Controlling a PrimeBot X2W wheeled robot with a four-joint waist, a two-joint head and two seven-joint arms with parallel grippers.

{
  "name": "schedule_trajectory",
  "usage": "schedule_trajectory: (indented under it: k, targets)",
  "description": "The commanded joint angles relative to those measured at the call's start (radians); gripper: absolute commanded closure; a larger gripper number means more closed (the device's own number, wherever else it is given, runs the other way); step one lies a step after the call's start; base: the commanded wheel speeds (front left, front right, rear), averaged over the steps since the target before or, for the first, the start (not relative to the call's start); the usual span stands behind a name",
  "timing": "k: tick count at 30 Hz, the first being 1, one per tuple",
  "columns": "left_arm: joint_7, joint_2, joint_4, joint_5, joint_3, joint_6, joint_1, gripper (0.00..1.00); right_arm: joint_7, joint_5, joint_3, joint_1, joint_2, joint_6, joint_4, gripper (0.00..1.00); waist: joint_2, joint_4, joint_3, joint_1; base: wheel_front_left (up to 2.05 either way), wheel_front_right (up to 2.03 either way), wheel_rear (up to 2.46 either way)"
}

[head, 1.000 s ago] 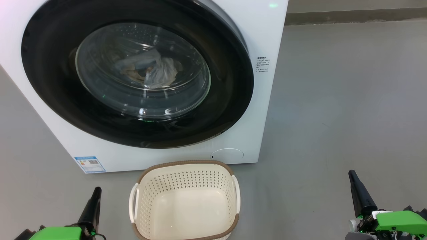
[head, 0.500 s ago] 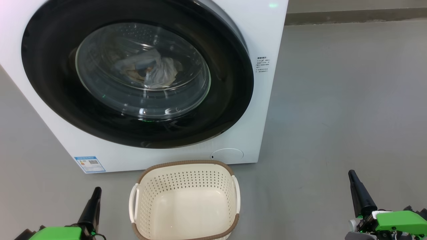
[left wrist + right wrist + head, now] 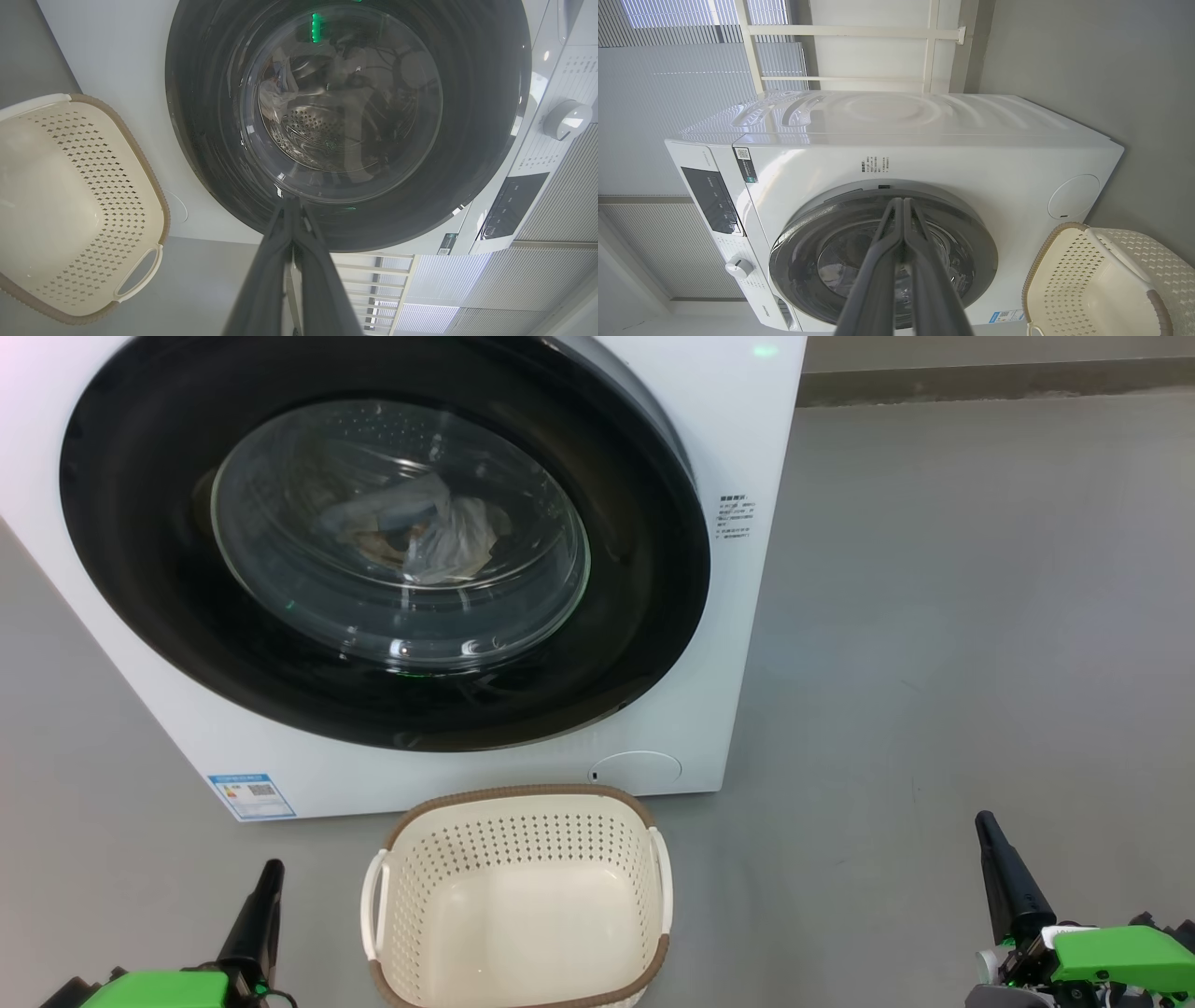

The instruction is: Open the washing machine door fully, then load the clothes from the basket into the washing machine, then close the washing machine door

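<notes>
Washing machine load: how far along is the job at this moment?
Done: the basket is empty, and the clothes show through the washing machine door, which looks shut. In hand: nothing; the left hand and right hand are shut and empty. Left: apparently nothing.

Nothing could be read outright: a blue sticker (image 3: 251, 794) with a QR code was seen at the lower left of the washing machine (image 3: 766, 448) front, its print too small to be made out. A small block of dark print (image 3: 735, 517) was noted on the white panel just right of the washing machine door (image 3: 635, 644), also illegible. A narrow QR-code label (image 3: 746, 164) beside the control panel (image 3: 710, 200) and rows of tiny lettering near the dial (image 3: 564, 120) were logged, none resolvable.
</notes>
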Motion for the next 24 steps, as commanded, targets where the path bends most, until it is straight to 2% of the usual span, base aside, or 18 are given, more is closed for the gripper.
schedule_trajectory:
  k: [1, 24]
  targets:
    - [0.007, 0.019, -0.02, -0.008, 0.035, -0.007, -0.042, 1.0, 0.008, -0.005, 0.018, -0.041, -0.002, 0.002, -0.025, 1.0, -0.0001, 0.0, 0.0, 0.0, 0.0, 0.0, 0.0]
    - [0.007, 0.019, -0.02, -0.008, 0.035, -0.007, -0.042, 1.0, 0.011, -0.008, 0.014, -0.041, 0.001, 0.002, -0.024, 1.0, -0.0001, 0.0, 0.0, 0.0, 0.0, 0.0, 0.0]
